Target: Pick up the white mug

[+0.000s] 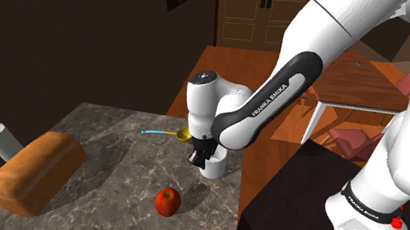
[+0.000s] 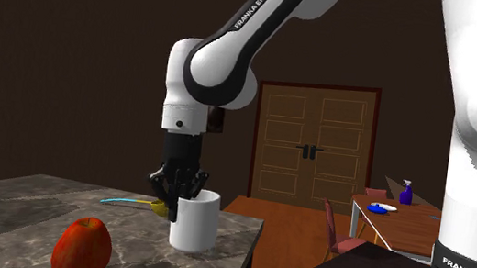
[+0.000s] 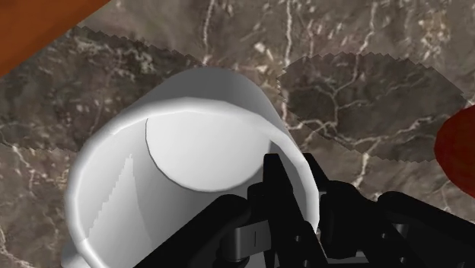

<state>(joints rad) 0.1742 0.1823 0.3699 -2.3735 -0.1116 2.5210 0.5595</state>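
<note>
Mug [image 1: 215,164] upright near worktop [image 1: 104,145] edge, apple [image 1: 167,202] close by. Vertical gripper [image 3: 308,198] at its rim, narrow: one finger inside, one outside, wall pinched between. Rim grasp probably chosen because the body looks too wide to span. Base on the worktop, not lifted yet.

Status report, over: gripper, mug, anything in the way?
Gripper shut on white mug rim, one finger inside. Mug upright on counter, not yet lifted. Apple and spoon close by, neither blocking the lift.
</note>
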